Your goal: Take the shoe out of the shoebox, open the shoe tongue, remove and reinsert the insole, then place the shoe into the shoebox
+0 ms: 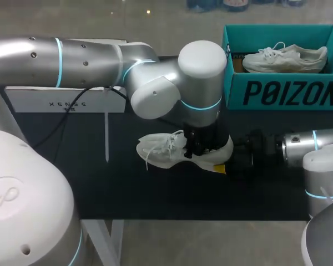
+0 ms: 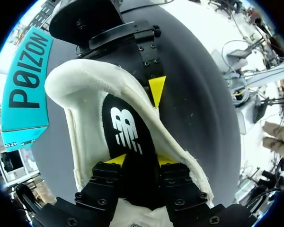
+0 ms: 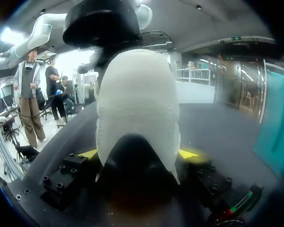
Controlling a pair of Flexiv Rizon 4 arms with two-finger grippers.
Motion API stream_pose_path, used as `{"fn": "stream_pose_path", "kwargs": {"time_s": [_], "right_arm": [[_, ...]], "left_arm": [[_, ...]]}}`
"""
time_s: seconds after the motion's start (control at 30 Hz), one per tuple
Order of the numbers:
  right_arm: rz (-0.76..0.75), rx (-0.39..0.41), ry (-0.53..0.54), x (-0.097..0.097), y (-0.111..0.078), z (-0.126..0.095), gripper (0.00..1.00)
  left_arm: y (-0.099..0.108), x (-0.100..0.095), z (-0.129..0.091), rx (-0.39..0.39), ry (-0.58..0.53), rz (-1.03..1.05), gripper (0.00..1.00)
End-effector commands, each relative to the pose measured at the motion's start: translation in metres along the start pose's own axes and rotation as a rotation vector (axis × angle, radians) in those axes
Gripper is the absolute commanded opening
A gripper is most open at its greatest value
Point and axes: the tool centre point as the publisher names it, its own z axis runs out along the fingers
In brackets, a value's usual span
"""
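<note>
Head view: a white shoe (image 1: 161, 149) is seen standing on its sole on the black table (image 1: 127, 188), near the middle, with its laces loose at the toe end. It is well apart from the teal shoebox (image 1: 283, 91), which is set at the far right edge of the table. A second white shoe (image 1: 286, 58) is held inside that shoebox. A white box (image 1: 66, 102) is placed at the far left of the table.

The left gripper (image 1: 202, 145) is lowered into the mouth of the shoe, under the large elbow joint of the left arm. The right gripper (image 1: 227, 160) is brought in level with the table from the right and is set at the heel.

From the left wrist view, the left gripper (image 2: 141, 160) is found inside the shoe (image 2: 85, 118). Its fingers are kept somewhat apart, with both yellow tips set down on the black insole (image 2: 125, 127). No clamping of the insole from two sides is seen. The white collar lining is spread wide around the insole. One yellow fingertip (image 2: 156, 90) of the right gripper is pressed against the outside of the heel collar, ahead of the left gripper. The shoebox (image 2: 26, 90) is seen off to one side.

From the right wrist view, the heel of the shoe (image 3: 137, 104) is clamped in the right gripper (image 3: 138, 153), with a yellow tip pressed against each side. The heel is held upright between the fingers.
</note>
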Motion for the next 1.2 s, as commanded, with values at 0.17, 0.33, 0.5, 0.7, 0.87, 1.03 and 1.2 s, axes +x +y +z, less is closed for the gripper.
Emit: {"fn": "stream_pose_path", "kwargs": {"time_s": [0.17,0.33,0.5,0.7,0.87,1.03,1.2], "right_arm": [[0.002,0.002,-0.001,0.001,-0.004,0.003,0.0],[0.002,0.002,-0.001,0.001,-0.004,0.003,0.0],[0.002,0.002,-0.001,0.001,-0.004,0.003,0.0],[0.002,0.002,-0.001,0.001,-0.004,0.003,0.0],[0.002,0.002,-0.001,0.001,-0.004,0.003,0.0],[0.002,0.002,-0.001,0.001,-0.004,0.003,0.0],[0.002,0.002,-0.001,0.001,-0.004,0.003,0.0]], "left_arm": [[-0.014,0.003,0.031,0.003,0.003,0.009,0.0],[-0.01,0.004,0.022,-0.013,-0.048,-0.01,0.0],[-0.003,0.0,0.013,-0.026,-0.109,-0.032,0.0],[0.001,-0.003,0.004,-0.041,-0.14,-0.036,0.0],[0.001,-0.006,-0.004,-0.043,-0.172,-0.042,0.0],[0.003,-0.007,-0.013,-0.042,-0.194,-0.048,0.0],[0.005,-0.006,-0.023,-0.04,-0.217,-0.056,0.0]]}}
